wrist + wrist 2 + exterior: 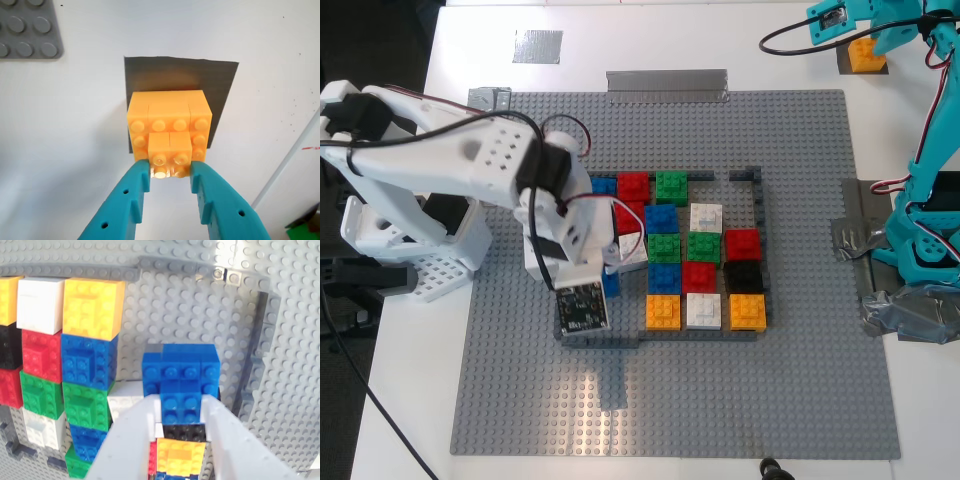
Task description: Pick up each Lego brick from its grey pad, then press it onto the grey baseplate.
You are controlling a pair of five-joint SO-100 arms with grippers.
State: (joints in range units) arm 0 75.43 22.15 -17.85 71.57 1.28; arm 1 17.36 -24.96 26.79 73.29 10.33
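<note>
The orange brick (pixel 169 125) sits on its dark-grey pad (pixel 220 85) at the exterior view's top right (pixel 867 55). My first gripper (pixel 170 172), teal, is shut on the brick's small top knob; it also shows in the exterior view (pixel 863 42). My second gripper (pixel 181 412), white, is shut on the top knob of the blue brick (pixel 180 367). It holds that brick low over the grey baseplate (pixel 720 400), inside the dark frame (pixel 757 200) near its left side, where the brick shows in the exterior view (pixel 611 284). A second grey pad (pixel 537 45) lies bare at the exterior view's top left.
Several red, green, white, black, blue and orange bricks (pixel 705 270) fill the frame's middle and right. A silvery tape strip (pixel 667 82) lies at the plate's far edge. The teal arm's taped base (pixel 920 250) stands off the plate's right edge, the white arm's base (pixel 410 240) off its left.
</note>
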